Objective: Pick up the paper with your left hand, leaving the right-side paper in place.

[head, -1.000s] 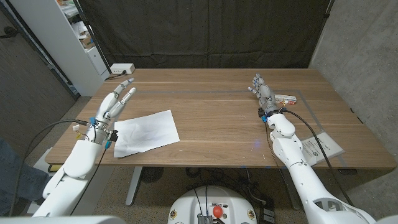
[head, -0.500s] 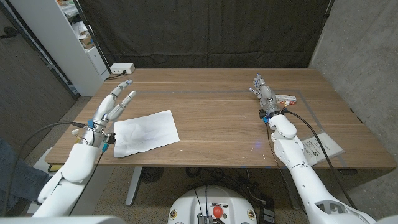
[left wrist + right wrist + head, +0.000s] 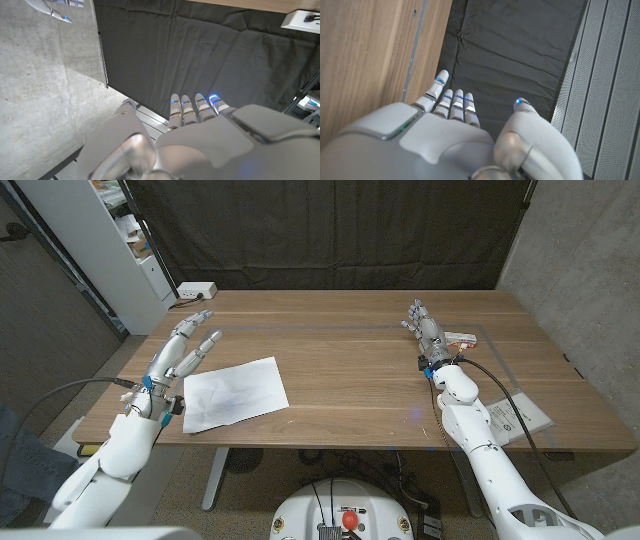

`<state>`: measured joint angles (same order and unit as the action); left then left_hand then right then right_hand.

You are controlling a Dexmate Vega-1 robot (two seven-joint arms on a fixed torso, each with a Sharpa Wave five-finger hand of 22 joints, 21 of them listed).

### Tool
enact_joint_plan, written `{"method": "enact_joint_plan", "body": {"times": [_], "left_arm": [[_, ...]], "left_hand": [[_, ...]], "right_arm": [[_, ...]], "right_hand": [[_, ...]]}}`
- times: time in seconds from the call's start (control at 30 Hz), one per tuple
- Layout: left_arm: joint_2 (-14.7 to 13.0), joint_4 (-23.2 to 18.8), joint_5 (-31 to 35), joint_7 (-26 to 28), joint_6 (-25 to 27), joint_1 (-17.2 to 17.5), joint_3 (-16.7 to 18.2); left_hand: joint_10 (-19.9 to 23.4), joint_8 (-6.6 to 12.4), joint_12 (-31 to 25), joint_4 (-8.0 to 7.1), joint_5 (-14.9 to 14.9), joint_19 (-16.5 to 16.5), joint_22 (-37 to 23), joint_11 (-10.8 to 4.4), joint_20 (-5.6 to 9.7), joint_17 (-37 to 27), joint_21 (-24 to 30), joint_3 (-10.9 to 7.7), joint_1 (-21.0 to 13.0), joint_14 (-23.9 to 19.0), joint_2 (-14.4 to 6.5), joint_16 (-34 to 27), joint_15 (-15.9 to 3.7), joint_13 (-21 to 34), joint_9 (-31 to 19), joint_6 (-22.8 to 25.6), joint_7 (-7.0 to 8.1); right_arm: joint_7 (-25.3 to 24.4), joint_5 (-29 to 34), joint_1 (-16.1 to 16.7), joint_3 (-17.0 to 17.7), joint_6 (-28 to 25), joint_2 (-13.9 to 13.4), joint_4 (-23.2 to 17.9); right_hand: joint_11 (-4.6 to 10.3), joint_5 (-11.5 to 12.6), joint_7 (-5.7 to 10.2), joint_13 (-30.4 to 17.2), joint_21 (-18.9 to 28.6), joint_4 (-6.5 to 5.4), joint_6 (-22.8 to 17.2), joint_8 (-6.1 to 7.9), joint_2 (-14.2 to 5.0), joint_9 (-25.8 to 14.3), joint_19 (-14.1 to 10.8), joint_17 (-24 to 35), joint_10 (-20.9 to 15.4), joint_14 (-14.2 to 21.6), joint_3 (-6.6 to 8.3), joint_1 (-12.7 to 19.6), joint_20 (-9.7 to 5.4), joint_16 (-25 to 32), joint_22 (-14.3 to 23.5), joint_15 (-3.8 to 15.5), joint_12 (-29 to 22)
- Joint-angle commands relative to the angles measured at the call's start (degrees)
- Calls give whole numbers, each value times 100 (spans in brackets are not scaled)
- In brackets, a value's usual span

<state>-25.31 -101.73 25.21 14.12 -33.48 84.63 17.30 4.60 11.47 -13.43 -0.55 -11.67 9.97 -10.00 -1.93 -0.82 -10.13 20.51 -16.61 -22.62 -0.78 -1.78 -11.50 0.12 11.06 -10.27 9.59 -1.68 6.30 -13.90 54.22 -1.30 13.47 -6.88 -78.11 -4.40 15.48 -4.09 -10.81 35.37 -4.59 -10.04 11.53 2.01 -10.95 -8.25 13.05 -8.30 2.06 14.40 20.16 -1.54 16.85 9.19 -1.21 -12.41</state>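
One wooden table (image 3: 350, 370) fills the head view, with a dark curtain (image 3: 330, 230) hung behind it and a white shelf unit (image 3: 120, 240) standing off its far left corner.

Two arms come in from the bottom corners. The left hand (image 3: 183, 348) is raised beside the table's left edge, fingers (image 3: 205, 338) spread and straight, holding nothing — it sits just left of the paper and does not touch it. In the left wrist view the same hand (image 3: 190, 135) reaches toward the curtain, fingers extended and apart. The right hand (image 3: 424, 330) is over the far right part of the table, fingers straight and apart, also holding nothing; the right wrist view shows it (image 3: 455, 130) alongside the table's edge.

Two papers can be counted. One white sheet (image 3: 234, 393) lies flat near the front left of the table, slightly skewed, its near corner by the left wrist. The second, a printed sheet (image 3: 518, 416), lies at the front right edge, well apart from the first.

One small red-and-white item (image 3: 462, 339) lies just right of the right hand — too small to identify. One white power strip (image 3: 196, 290) sits on the table's far left corner.
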Motion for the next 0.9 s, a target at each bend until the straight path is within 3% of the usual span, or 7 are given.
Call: {"method": "enact_joint_plan", "body": {"times": [0.03,0.9], "left_arm": [[-115,-151,567,438,201,184,98],[-427,-597,1164,693,915,580,143]], "left_hand": [[69,46,-34,47,-32,60,-11,-1,26,-16,-7,-21,-76,-50,7,-16,-15,17,-9,69,2],[137,33,-23,150,-64,22,-11,-5,38,-13,-77,-68,-181,-94,-30,5,-4,19,-13,141,-7]], "right_arm": [[-46,-9,0,-15,70,46,66],[-66,-4,-22,-9,95,68,110]], "right_hand": [[29,26,25,-6,-20,13,-55,0,8,-2,-59,5,16,54,0,56,9,-3,25,3,39],[50,41,43,-7,-115,40,-77,1,-1,-1,-119,-8,5,86,-12,61,-13,-34,26,47,56]]}}
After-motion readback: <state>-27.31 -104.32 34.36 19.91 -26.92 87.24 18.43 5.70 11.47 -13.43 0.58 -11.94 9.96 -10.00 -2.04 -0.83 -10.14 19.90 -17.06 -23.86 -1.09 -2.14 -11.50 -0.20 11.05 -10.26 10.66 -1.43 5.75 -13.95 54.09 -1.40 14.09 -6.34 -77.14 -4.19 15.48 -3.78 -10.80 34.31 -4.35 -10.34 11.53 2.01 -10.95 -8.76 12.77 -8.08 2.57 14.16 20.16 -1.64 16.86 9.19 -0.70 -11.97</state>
